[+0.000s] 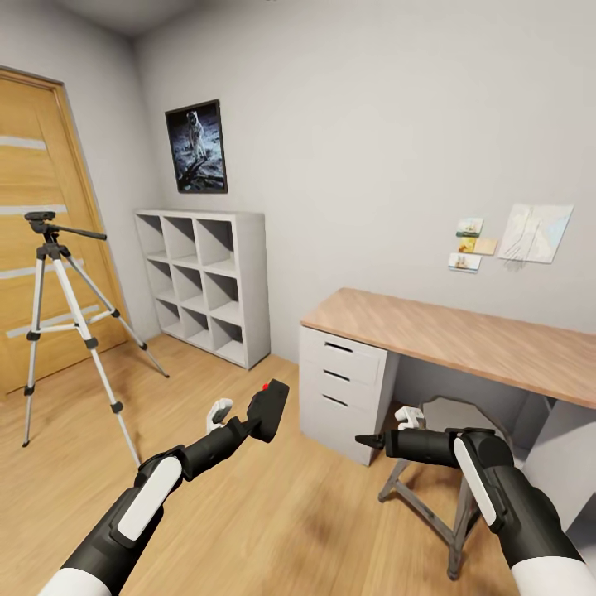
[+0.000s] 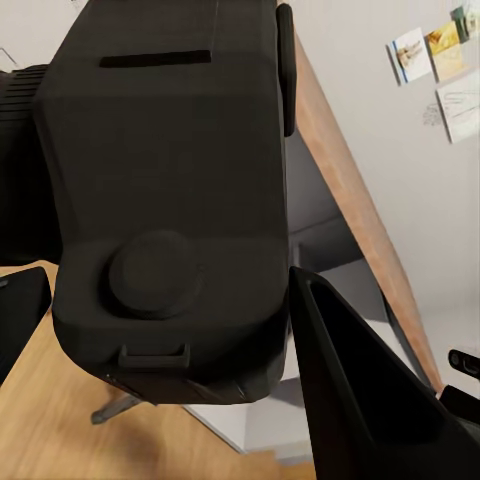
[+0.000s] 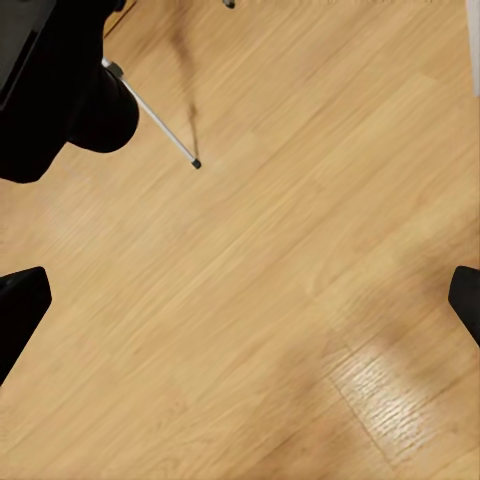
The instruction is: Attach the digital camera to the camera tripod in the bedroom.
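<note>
The digital camera (image 1: 270, 407), a small black box with a red dot on top, is held above the wood floor in the middle of the room, and my left gripper (image 1: 257, 420) is shut on it. Its black body (image 2: 170, 190) sits between the fingers (image 2: 350, 390) in the left wrist view. The camera tripod (image 1: 51, 248) stands at the far left before the oak door, legs spread, pan handle pointing right, well apart from the camera. My right gripper (image 1: 368, 441) hangs open and empty (image 3: 240, 300) over the floor. One tripod leg (image 3: 150, 115) shows beneath it.
White cube shelves (image 1: 203, 277) stand against the back wall under an astronaut poster (image 1: 196, 147). A wooden desk (image 1: 463, 335) with white drawers (image 1: 341, 389) fills the right side, with a grey stool (image 1: 451, 414) beside my right arm. Open plank floor (image 1: 190, 389) lies between me and the tripod.
</note>
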Controlling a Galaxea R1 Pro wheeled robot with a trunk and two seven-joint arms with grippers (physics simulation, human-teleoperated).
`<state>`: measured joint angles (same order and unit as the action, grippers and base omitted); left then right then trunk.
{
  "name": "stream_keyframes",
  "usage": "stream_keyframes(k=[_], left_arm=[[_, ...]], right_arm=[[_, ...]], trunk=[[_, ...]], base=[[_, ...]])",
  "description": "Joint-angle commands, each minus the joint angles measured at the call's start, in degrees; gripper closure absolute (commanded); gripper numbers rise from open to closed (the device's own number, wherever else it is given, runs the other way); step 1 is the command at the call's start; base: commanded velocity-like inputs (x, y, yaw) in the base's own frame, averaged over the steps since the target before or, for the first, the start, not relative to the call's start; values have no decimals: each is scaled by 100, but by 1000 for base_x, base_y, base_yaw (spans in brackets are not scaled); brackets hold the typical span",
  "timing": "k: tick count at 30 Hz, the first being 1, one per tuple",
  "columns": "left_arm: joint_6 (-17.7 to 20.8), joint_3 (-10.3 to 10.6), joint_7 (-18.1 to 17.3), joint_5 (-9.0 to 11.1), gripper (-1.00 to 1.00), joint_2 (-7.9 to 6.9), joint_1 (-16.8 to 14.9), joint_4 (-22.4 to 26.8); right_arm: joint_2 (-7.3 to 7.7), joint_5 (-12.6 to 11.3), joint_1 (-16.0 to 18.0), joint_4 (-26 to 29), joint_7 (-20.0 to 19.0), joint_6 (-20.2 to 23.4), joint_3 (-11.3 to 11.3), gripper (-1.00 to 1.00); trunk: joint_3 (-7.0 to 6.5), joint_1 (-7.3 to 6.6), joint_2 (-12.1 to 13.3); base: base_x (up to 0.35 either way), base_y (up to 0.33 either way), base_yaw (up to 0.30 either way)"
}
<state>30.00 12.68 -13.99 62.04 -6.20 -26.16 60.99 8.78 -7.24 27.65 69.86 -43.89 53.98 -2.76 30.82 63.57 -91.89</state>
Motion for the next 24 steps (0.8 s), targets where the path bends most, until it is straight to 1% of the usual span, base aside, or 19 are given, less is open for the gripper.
stream_keyframes(k=[1, 24], left_arm=[[14, 6, -16, 18, 100, -4, -4, 1], [5, 6, -16, 27, 100, -4, -4, -8]], right_arm=[[0, -41, 4, 1, 12, 42, -4, -100], [1, -41, 4, -6, 12, 48, 4, -100]], trunk=[[-12, -23, 38], [-425, -528, 961]], base=[[0, 0, 0], [0, 0, 0]])
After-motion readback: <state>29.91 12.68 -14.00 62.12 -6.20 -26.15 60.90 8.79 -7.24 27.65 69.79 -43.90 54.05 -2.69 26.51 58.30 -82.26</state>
